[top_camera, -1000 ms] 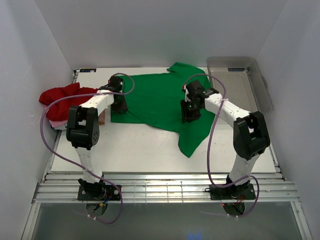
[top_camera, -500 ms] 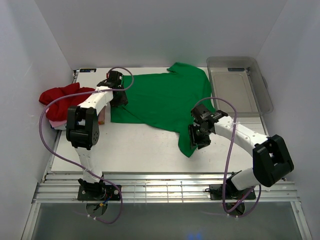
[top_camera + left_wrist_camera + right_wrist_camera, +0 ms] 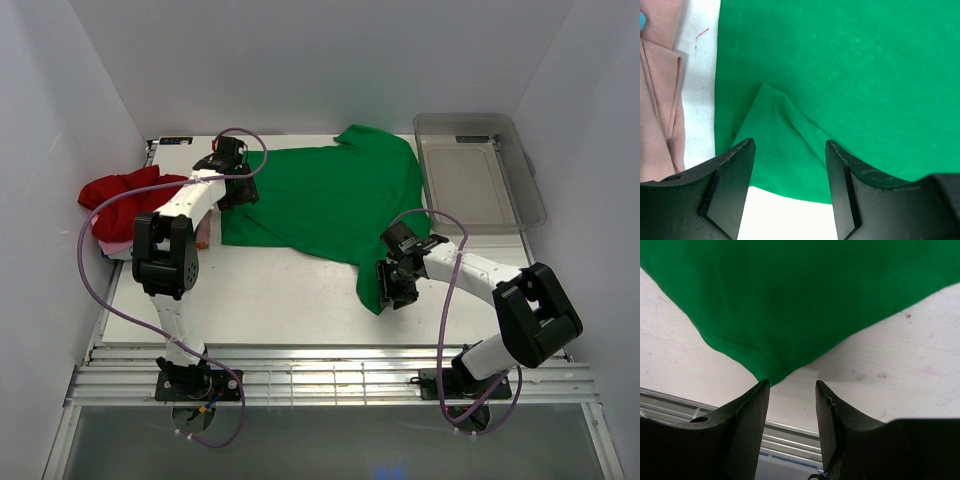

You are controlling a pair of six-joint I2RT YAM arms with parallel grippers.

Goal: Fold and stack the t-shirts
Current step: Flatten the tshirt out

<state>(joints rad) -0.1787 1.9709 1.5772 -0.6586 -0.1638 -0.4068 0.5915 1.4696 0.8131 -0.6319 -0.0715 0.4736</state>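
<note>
A bright green t-shirt [image 3: 330,205] lies spread on the white table, one part hanging toward the front right. My left gripper [image 3: 232,185] is open over its left edge; in the left wrist view green cloth [image 3: 840,75] with a raised fold lies between the fingers [image 3: 735,180]. My right gripper [image 3: 392,287] is open at the shirt's front right corner; in the right wrist view the green corner [image 3: 770,367] sits just ahead of the fingers [image 3: 752,410]. A red t-shirt [image 3: 125,195] is bunched at the far left on a pink one [image 3: 115,243], whose pink cloth [image 3: 660,95] shows in the left wrist view.
A clear plastic bin [image 3: 480,165] stands at the back right. White walls close in on the table on three sides. A metal rail [image 3: 320,375] runs along the near edge, also in the right wrist view [image 3: 670,402].
My right gripper moved from the shirt's middle right toward the front, down to its front right corner. My left gripper moved back along the shirt's left edge.
</note>
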